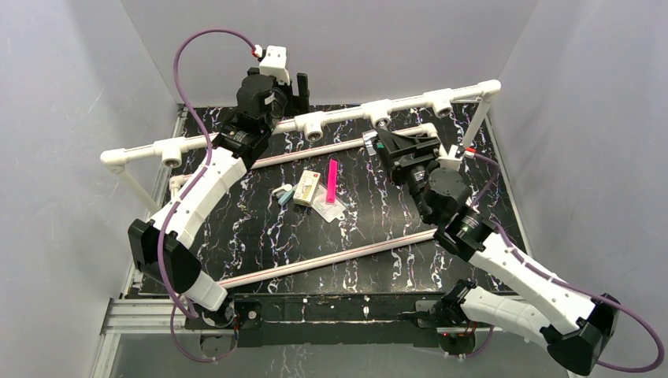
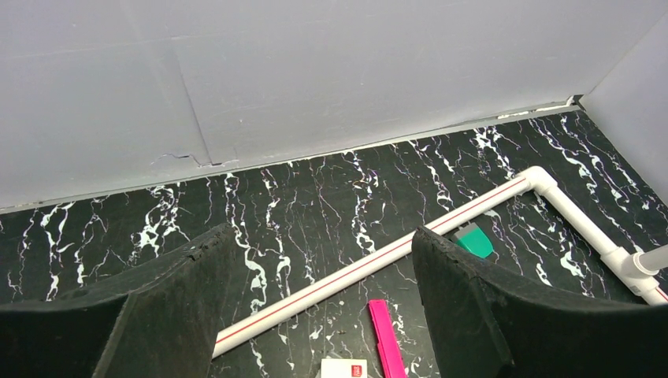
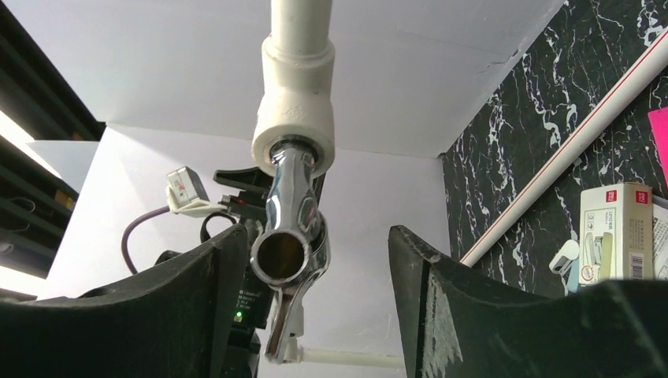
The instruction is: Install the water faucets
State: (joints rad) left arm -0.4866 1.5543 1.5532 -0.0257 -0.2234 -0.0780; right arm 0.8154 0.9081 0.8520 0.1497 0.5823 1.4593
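Your right gripper (image 3: 319,240) is standing released, its fingers flanking the chrome water faucet (image 3: 290,209) with a gap showing on each side. The faucet is sitting in a white tee socket (image 3: 295,118) on the pipe (image 3: 299,24), spout facing the camera. Your left gripper (image 2: 323,236) is hovering spread and holding nothing above the black marbled table (image 2: 315,181).

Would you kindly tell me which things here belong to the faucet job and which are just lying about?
Job:
faucet
tee socket holding it
pipe rail

Lying about:
pink strip
box
green piece
clear bag
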